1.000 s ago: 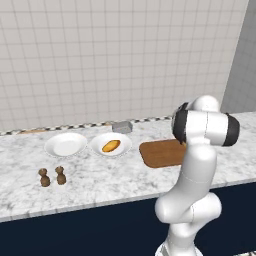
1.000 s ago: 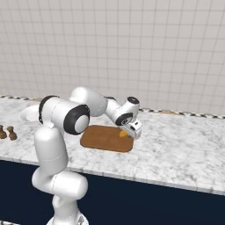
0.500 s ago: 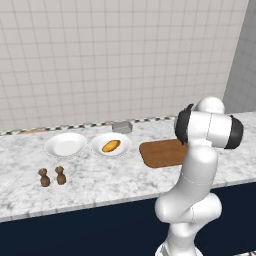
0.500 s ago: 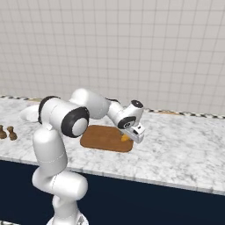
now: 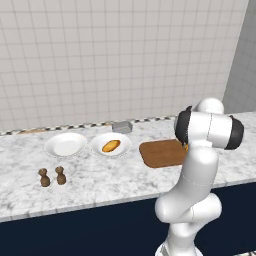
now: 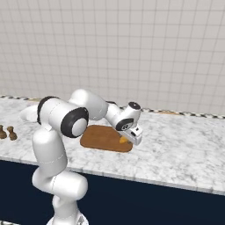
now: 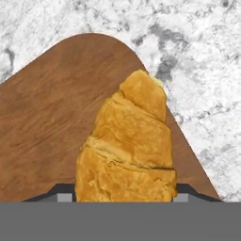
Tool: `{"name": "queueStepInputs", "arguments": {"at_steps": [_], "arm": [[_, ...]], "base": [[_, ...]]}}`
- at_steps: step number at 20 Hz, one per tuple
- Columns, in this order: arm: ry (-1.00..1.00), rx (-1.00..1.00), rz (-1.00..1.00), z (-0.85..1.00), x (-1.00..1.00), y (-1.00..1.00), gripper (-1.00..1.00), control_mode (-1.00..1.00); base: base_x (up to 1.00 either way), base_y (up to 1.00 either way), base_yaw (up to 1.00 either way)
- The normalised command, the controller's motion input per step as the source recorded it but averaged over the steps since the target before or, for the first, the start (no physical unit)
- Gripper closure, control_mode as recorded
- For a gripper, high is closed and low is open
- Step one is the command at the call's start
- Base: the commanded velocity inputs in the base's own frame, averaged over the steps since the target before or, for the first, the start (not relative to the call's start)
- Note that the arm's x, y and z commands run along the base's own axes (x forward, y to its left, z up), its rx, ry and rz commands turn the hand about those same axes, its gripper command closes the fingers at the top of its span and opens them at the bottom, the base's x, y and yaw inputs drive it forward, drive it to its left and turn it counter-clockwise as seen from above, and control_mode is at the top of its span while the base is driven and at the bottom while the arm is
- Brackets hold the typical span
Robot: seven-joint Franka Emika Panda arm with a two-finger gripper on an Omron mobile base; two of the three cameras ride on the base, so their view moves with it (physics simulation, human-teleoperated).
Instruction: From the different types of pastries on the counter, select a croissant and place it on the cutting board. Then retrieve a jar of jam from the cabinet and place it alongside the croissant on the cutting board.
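Golden-orange croissant sits clamped between the gripper's fingers. It hangs over a corner of the wooden cutting board, beside the marbled counter.

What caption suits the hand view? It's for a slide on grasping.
Gripper shut on the croissant, poised over a rounded corner of the cutting board on the marbled counter.

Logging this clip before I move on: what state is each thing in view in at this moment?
gripper: shut on the croissant, low over the board's right end
croissant: held, over a corner of the board
cutting board: flat on the counter
longer pastry: lying on its plate
left plate: empty
shakers: upright, side by side
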Motion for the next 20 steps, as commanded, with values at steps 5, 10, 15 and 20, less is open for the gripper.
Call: {"name": "queueStepInputs", "arguments": {"at_steps": [5,10,15,20], "arm": [[0.02,0.0,0.0,-0.2,-0.04,0.22,1.0,-1.0],[0.02,0.0,0.0,-0.3,-0.05,0.11,1.0,-1.0],[0.0,0.0,0.0,-0.05,-0.33,0.06,1.0,-1.0],[0.0,0.0,0.0,-0.13,-0.17,0.26,1.0,-1.0]], "base": [[0.0,0.0,0.0],[0.0,0.0,0.0],[0.0,0.0,0.0],[0.0,0.0,0.0]]}}
